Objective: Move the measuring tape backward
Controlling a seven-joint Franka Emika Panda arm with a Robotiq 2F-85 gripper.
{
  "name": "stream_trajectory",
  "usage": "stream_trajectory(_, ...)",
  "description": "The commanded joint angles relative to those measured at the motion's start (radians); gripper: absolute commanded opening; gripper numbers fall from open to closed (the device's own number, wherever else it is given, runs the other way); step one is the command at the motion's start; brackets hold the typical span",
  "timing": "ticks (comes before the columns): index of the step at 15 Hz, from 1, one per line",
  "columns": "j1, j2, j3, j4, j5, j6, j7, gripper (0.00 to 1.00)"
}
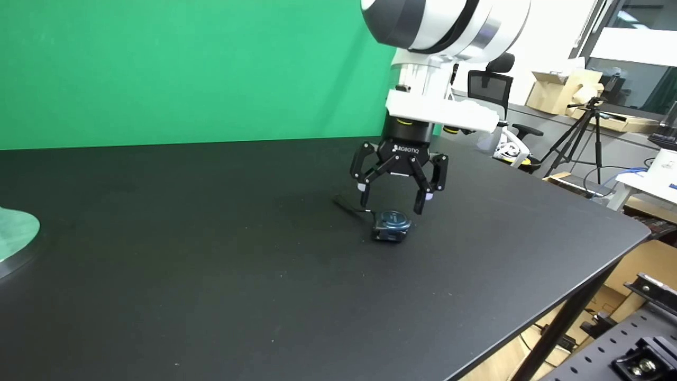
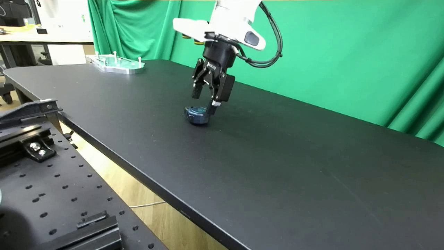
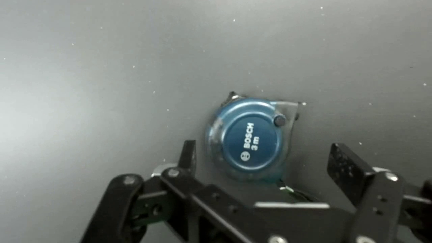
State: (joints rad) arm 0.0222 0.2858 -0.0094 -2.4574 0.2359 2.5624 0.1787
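Note:
The measuring tape is a small dark blue and black case lying flat on the black table. It also shows in an exterior view and in the wrist view, with its round blue face up. A thin dark strap trails from one corner; part of it is hidden behind the gripper in the wrist view. My gripper is open and points down above the tape, also in an exterior view. In the wrist view the tape lies between the fingers, nearer the left finger. The fingers do not appear to grip it.
The black table has a green backdrop behind it. A silver metal plate with metal pegs stands at the table's far end. A perforated dark metal plate with black rails lies beyond the table's edge.

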Motion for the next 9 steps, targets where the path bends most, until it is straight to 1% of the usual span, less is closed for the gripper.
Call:
stream_trajectory(1,0.018,-0.113,-0.019,-0.010,-0.059,-0.042,0.082,1.00)
stream_trajectory(4,0.011,-0.170,-0.017,-0.001,-0.099,-0.079,0.097,1.00)
stream_trajectory(5,0.004,-0.183,-0.015,0.008,-0.097,-0.107,0.095,1.00)
stream_trajectory(6,-0.005,-0.190,-0.014,0.020,-0.081,-0.154,0.091,1.00)
stream_trajectory(9,-0.034,-0.194,-0.015,0.047,-0.012,-0.258,0.002,1.00)
